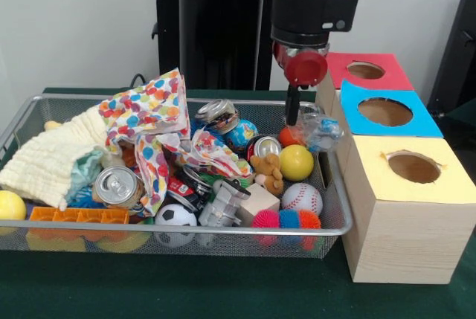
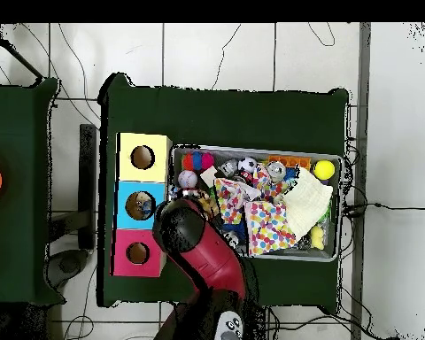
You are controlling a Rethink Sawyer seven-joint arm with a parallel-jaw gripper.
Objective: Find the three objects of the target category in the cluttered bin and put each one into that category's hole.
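The silver wire-mesh bin [image 1: 186,227] is full of clutter: a yellow ball [image 1: 296,162], a baseball [image 1: 302,198], a soccer ball [image 1: 176,218], spiky balls [image 1: 286,220], a globe ball [image 1: 242,134], drink cans [image 1: 117,185], a small teddy [image 1: 268,170] and cloths. My gripper [image 1: 292,113] reaches down into the bin's far right corner, just above an orange ball [image 1: 288,136]. It holds a crumpled clear plastic piece. In the overhead view the arm [image 2: 203,248] hides the gripper and covers the bin's [image 2: 251,149] corner.
Three wooden boxes with round holes stand right of the bin: red top [image 1: 368,71], blue top [image 1: 385,111], yellow top [image 1: 413,166]. A polka-dot cloth [image 1: 149,122] and a cream cloth [image 1: 56,159] cover the bin's left half. An orange tray [image 1: 78,215] lies at the front left.
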